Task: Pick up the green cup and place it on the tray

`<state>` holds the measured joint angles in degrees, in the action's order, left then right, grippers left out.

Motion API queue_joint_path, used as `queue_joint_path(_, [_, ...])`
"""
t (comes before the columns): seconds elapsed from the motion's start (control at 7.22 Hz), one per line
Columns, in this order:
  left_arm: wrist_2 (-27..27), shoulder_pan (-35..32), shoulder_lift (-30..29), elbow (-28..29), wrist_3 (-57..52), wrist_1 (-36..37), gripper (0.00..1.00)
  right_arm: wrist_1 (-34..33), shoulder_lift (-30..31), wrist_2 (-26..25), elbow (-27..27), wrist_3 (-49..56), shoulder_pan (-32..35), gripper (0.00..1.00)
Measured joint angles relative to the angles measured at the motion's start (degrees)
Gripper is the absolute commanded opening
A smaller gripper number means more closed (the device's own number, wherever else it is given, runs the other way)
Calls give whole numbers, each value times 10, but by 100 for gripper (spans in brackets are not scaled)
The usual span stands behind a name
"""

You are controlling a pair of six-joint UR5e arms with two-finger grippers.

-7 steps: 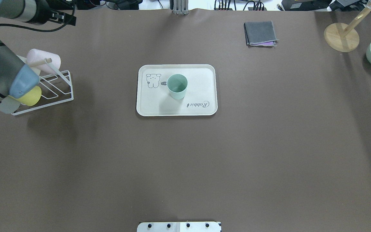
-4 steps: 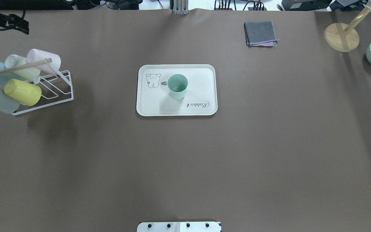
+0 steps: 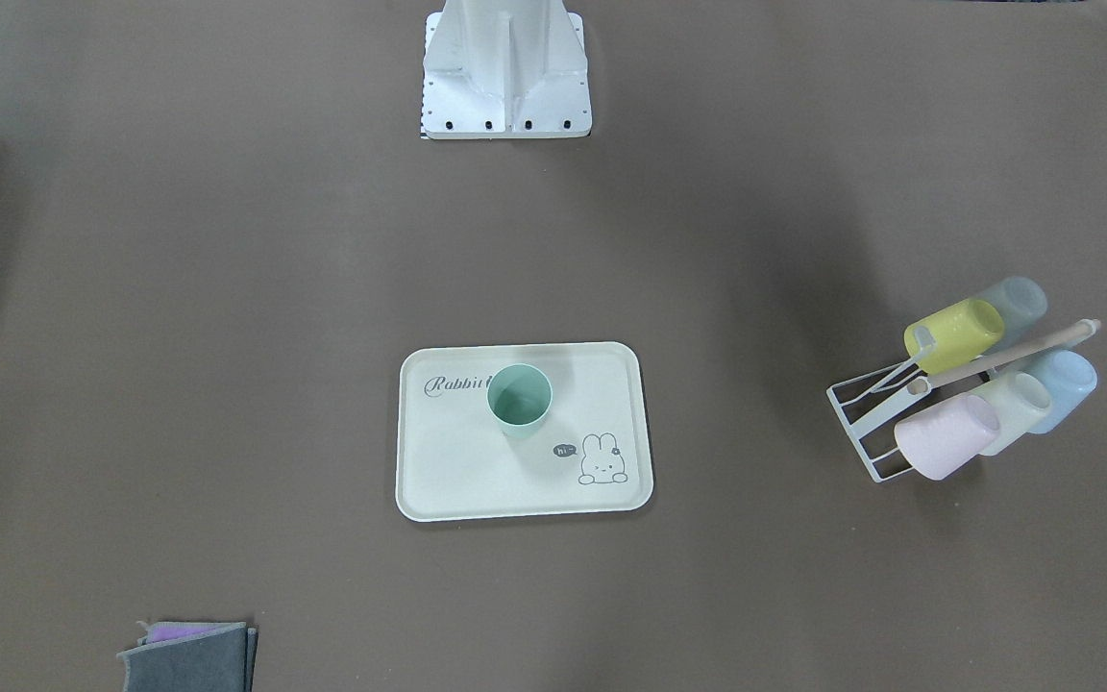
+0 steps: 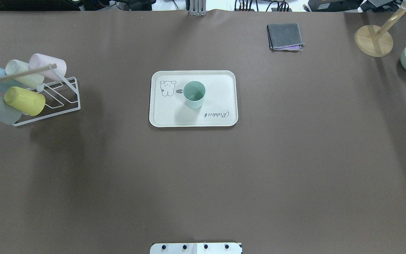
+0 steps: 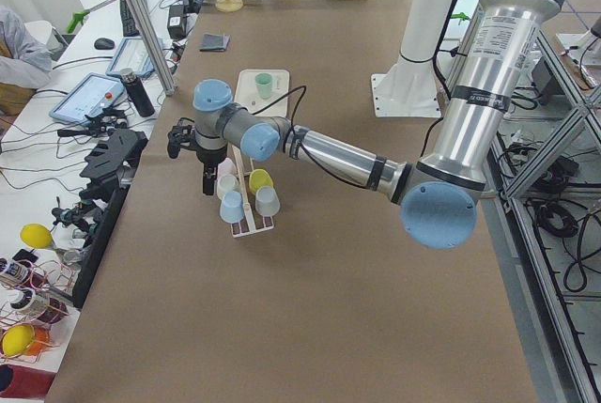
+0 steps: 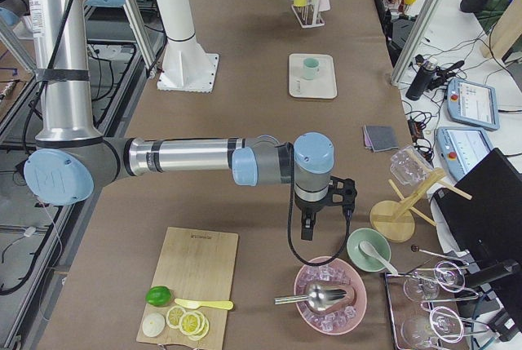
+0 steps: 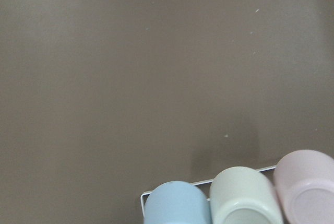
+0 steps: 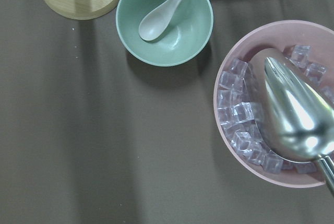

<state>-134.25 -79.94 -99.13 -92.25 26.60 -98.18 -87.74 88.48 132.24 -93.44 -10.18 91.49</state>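
- Sitting upright on tray (image 4: 174,114), near its centre: green cup (image 4: 194,94), unmoved vs 1 s ago.
- Left arm has left overhead view; left gripper (image 5: 208,180) now well left of tray, by cup rack (image 4: 65,98).
- Right gripper (image 6: 308,228) well right of tray.
- Jaws, both: can't tell.
- Task looks done.

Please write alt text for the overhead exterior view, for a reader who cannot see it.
A green cup stands upright on a cream tray in the middle of a brown table. A white wire rack with five pastel cups sits at the left edge.
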Motion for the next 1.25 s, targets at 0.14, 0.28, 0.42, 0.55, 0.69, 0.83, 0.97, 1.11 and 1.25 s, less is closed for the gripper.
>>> queue_joint_path(0.14, [-27, -21, 25, 0, -42, 2, 99, 8, 0, 2, 0, 0, -6, 100])
queue_joint_path(0.28, [-43, -44, 52, -3, -87, 2, 99, 11, 0, 4, 0, 0, -10, 100])
queue_joint_path(0.42, [-51, -65, 77, -6, -136, 4, 99, 13, 1, 7, 1, 0, -12, 100])
queue_joint_path(0.55, [-52, -80, 91, -7, -176, 10, 99, 13, 1, 9, 1, 0, -13, 100])
queue_joint_path(0.69, [-50, -88, 99, -8, -197, 18, 99, 13, 2, 10, 2, 0, -13, 100])
queue_joint_path(0.83, [-40, -90, 104, -9, -217, 24, 99, 13, 2, 10, 2, 0, -13, 100])
queue_joint_path(0.97, [-23, -92, 113, -10, -243, 29, 99, 13, 3, 10, 2, 0, -13, 100])
queue_joint_path(1.11, [-14, -94, 120, -22, -258, 48, 99, 13, 3, 10, 1, 0, -13, 100])
queue_joint_path(1.25, [-8, -95, 120, -47, -271, 94, 99, 13, 4, 9, 1, 0, -13, 100])
